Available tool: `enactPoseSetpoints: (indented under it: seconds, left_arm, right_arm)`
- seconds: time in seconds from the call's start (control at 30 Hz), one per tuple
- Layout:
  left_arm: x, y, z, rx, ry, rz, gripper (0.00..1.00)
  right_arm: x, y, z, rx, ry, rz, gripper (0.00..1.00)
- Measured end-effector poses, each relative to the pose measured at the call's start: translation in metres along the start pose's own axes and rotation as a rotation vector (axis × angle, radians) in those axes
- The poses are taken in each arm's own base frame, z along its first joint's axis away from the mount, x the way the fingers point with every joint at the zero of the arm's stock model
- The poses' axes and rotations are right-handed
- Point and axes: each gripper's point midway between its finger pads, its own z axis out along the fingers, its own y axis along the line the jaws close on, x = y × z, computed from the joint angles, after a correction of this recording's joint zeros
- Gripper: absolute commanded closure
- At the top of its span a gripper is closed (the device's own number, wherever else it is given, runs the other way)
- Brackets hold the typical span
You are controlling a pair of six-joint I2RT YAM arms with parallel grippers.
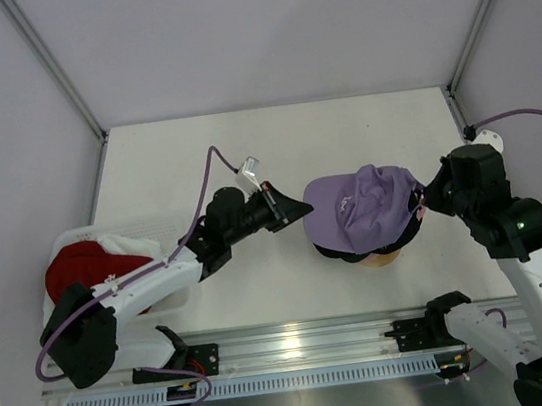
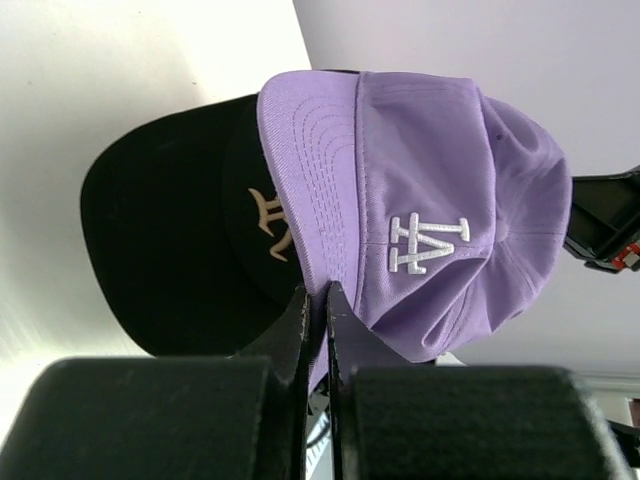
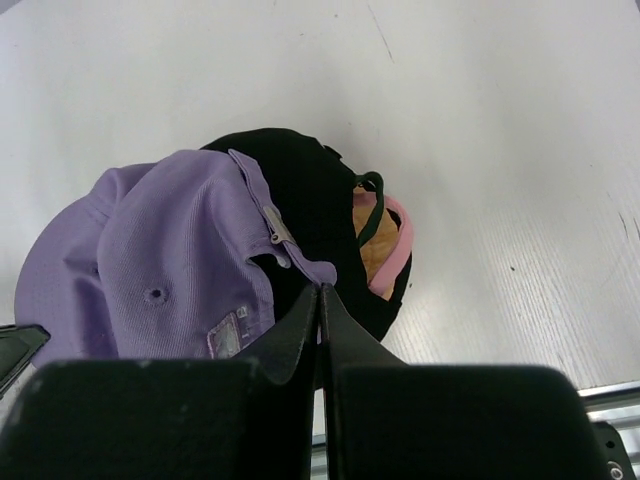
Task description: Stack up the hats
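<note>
A lavender cap (image 1: 361,209) with a white emblem lies crookedly on top of a black cap with a gold emblem (image 2: 190,230). Both sit on a stack with a pink cap (image 3: 401,245) and a dark green cap (image 3: 371,208) below, over a wooden stand (image 3: 375,255). My left gripper (image 1: 294,210) is shut on the lavender cap's brim edge; in the left wrist view (image 2: 317,292) purple fabric sits between the fingers. My right gripper (image 1: 423,200) is shut on the lavender cap's back edge by the strap, seen in the right wrist view (image 3: 320,290).
A red cap (image 1: 84,272) lies in a white mesh basket (image 1: 153,225) at the left edge, beside the left arm. A metal rail (image 1: 301,345) runs along the near edge of the table. Grey walls close in the far side.
</note>
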Motion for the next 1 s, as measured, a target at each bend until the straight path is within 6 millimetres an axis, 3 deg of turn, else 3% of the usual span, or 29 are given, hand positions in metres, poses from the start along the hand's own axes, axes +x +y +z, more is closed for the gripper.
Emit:
enactPoseSetpoints:
  seconds: [0.23, 0.37, 0.73, 1.0]
  left_arm:
    - [-0.001, -0.013, -0.018, 0.028, -0.022, -0.014, 0.99]
    - [0.004, -0.005, -0.025, 0.010, -0.041, -0.041, 0.99]
    - [0.003, -0.003, -0.018, -0.026, -0.138, -0.100, 0.99]
    - [0.009, 0.010, -0.011, -0.096, -0.176, -0.155, 0.99]
  right_arm:
    - [-0.002, 0.003, 0.001, -0.002, 0.013, -0.012, 1.00]
    - [-0.001, 0.004, 0.009, 0.009, 0.032, -0.039, 1.00]
    - [-0.019, 0.009, 0.037, 0.036, 0.050, -0.084, 1.00]
    - [-0.014, 0.002, 0.046, 0.045, 0.072, -0.086, 1.00]
